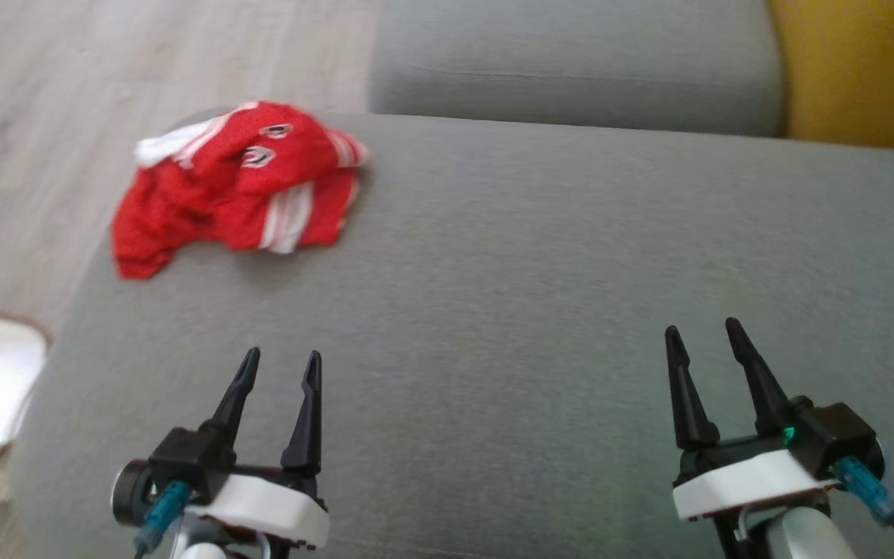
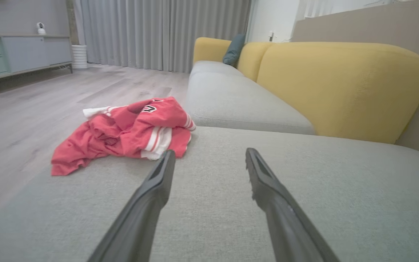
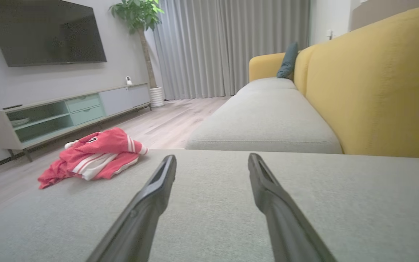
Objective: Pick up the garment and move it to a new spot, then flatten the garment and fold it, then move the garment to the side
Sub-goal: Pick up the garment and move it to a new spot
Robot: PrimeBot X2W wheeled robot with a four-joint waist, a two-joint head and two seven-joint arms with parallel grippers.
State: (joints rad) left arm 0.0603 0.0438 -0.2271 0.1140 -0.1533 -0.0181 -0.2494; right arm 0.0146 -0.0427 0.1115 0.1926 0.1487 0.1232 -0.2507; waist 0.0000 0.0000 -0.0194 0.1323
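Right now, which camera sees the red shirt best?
The left wrist view: the shirt looks biggest and sharpest there, crumpled at the cushion's edge. The head view shows the shirt from above but blurry. The right wrist view shows it smaller, farther off.

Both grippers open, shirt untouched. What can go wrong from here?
1. The garment lies bunched at the far left corner of the cushion, apparently partly over its edge. A nudge or weak pinch from the left gripper may push it onto the floor.
2. It is crumpled in layers, so a pinch may catch one fold only and lift it bunched.
3. The right gripper is far off; reaching across may crowd the left arm.
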